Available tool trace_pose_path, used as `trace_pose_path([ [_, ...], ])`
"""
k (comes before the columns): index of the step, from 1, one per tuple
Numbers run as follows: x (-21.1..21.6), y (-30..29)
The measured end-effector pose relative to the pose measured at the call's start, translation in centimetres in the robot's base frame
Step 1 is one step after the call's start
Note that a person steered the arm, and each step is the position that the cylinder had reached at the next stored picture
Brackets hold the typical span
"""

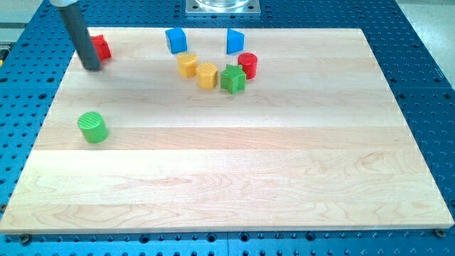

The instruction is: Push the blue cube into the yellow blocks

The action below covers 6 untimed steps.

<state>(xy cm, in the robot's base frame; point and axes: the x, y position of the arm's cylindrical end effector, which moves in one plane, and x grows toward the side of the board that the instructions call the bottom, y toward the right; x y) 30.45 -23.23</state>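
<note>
The blue cube (pixel 175 39) stands near the view's top, a little left of centre. Just below and right of it are two yellow blocks: a hexagonal one (pixel 187 64) and another (pixel 207 75) to its left; a small gap separates the cube from the nearer one. My tip (pixel 92 67) rests on the board at the view's upper left, far left of the blue cube and touching or just beside a red block (pixel 102 47).
A green star-shaped block (pixel 232 78) and a red cylinder (pixel 247 65) sit right of the yellow blocks. A blue triangular block (pixel 234 40) is above them. A green cylinder (pixel 92 127) stands at the left. The wooden board (pixel 284 178) lies on a blue perforated table.
</note>
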Motion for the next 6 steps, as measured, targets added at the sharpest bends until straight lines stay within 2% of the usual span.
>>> trace_pose_path([
  [1, -0.7, 4.2],
  [3, -9.6, 6.8],
  [4, -8.9, 12.8],
  [5, -4.5, 18.1],
  [6, -4.5, 16.6],
])
